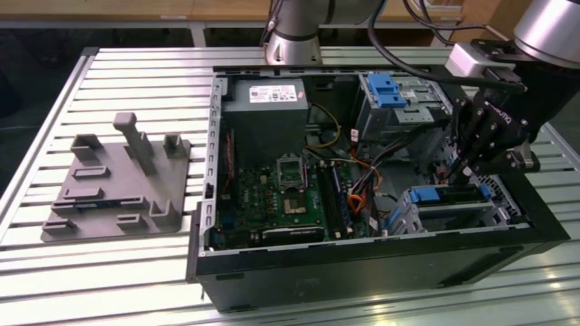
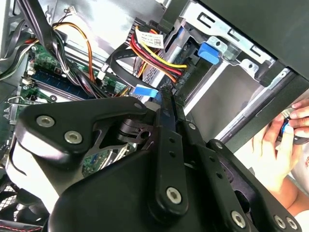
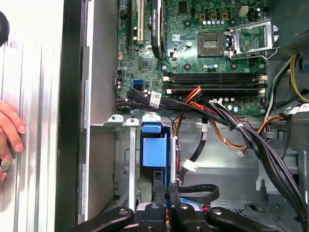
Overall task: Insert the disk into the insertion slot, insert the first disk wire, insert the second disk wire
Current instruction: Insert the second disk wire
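The disk (image 1: 449, 195), in its blue carrier (image 3: 154, 150), lies inside the insertion slot (image 1: 409, 212), the low silver cage at the case's corner on the exterior view's right. My gripper (image 1: 462, 178) hangs just above the disk's end. Its fingers (image 3: 160, 193) are pressed close together in both wrist views, so the gripper (image 2: 166, 94) is shut. A looping black disk wire (image 3: 200, 189) runs up to the fingertips and appears pinched there. A second black wire with a white label (image 3: 191, 166) hangs loose beside the carrier.
The open black case (image 1: 363, 261) holds the motherboard (image 1: 281, 204), a power supply (image 1: 265, 102) and a taller bay with a blue latch (image 1: 385, 92). A thick wire bundle (image 3: 231, 121) crosses beside the cage. A person's hand (image 3: 9, 130) rests outside the case wall. A grey fixture (image 1: 118, 183) sits on the table.
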